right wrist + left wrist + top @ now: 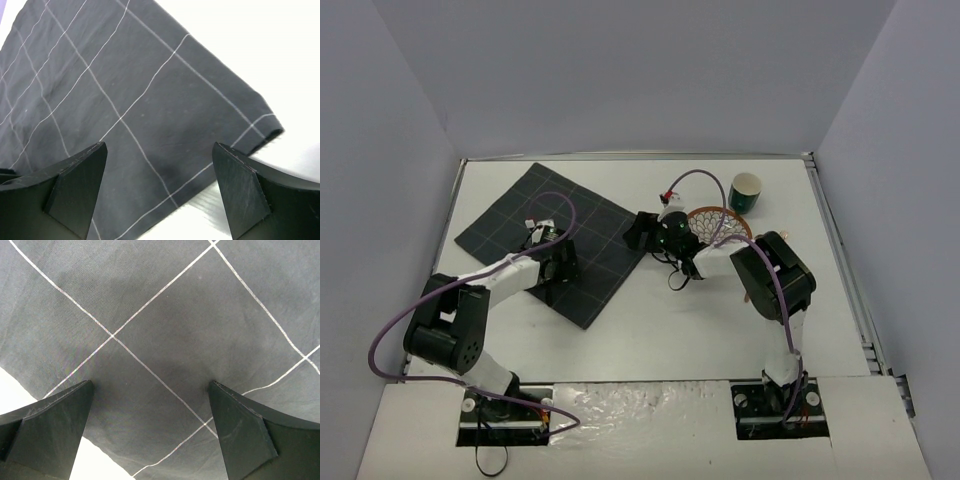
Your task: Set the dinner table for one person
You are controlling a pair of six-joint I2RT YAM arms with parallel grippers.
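The left arm (pixel 455 330) and right arm (pixel 775 275) pair chunky black joint housings with white links. A thin purple cable (pixel 695 173) loops along each. The fingers (pixel 50 435) are matte black wedges with pale, scuffed edges.

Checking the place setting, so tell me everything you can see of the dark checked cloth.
The dark checked cloth is dark grey fabric with thin pale grid lines, lying flat, turned diamond-wise, far left on the white table. The open left pincer is above its near part, the open right pincer above its right corner.
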